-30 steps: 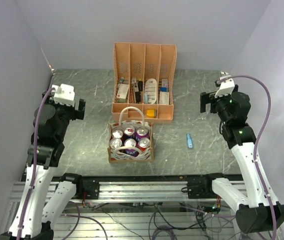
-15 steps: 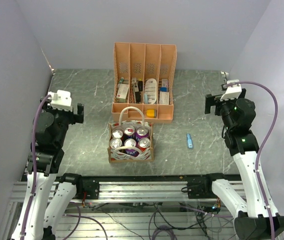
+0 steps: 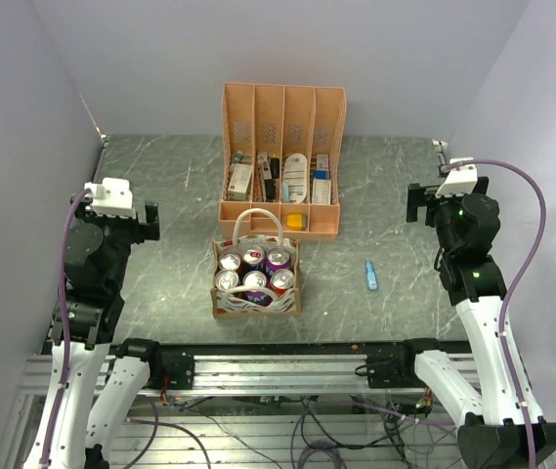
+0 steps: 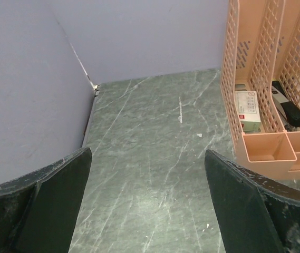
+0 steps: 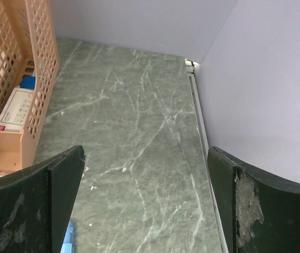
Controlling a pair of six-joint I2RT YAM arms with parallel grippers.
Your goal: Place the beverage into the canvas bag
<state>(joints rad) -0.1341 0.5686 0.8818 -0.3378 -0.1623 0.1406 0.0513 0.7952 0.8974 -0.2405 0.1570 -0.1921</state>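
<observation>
The canvas bag point(image 3: 255, 278) stands upright at the table's middle front, tan with white loop handles. Several beverage cans point(image 3: 255, 272) stand inside it, tops showing. My left gripper point(image 3: 149, 220) is raised at the left side, well left of the bag, open and empty; its jaws stand wide apart over bare table in the left wrist view point(image 4: 147, 211). My right gripper point(image 3: 414, 200) is raised at the right side, far from the bag, open and empty, as the right wrist view point(image 5: 145, 211) shows.
A peach plastic file organiser point(image 3: 280, 161) with boxes and small items stands behind the bag; it also shows in the left wrist view point(image 4: 268, 95) and right wrist view point(image 5: 18, 79). A small blue item point(image 3: 370, 275) lies right of the bag. Walls close in left, right and back.
Both arms have moved only a little, the left gripper moving left and down in the view, the right gripper moving right. The bag and cans have not moved.
</observation>
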